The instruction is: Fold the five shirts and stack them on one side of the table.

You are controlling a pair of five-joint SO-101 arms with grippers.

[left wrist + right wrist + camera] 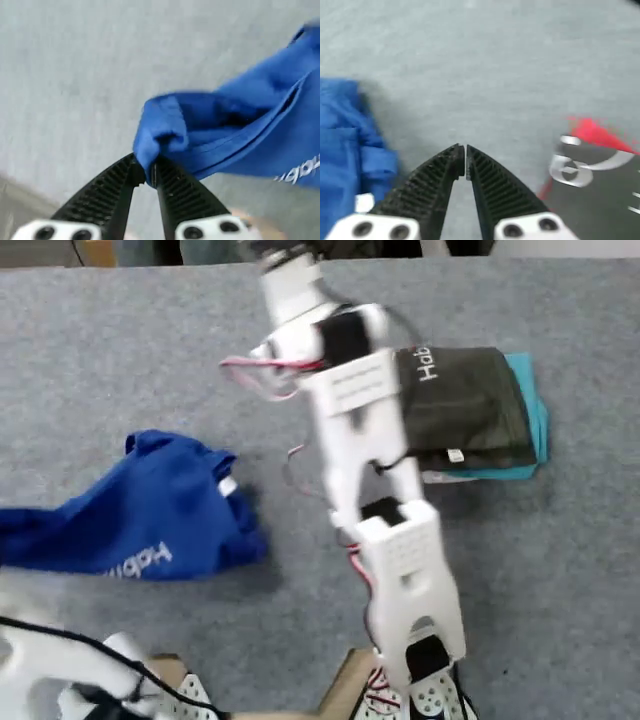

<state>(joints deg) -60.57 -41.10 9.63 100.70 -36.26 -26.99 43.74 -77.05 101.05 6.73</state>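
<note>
Blue crumpled shirt (235,135) pinched by left gripper (147,175), right gripper (465,160) closed empty; white arm (370,440) partly hides dark folded stack (470,410).

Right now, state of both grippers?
Left gripper: closed on the blue shirt.
Right gripper: closed, holding nothing.

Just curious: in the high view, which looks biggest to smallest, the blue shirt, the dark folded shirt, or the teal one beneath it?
Blue shirt, crumpled and spread.
Dark folded shirt.
Teal shirt, a sliver; the rest lies hidden beneath.
</note>
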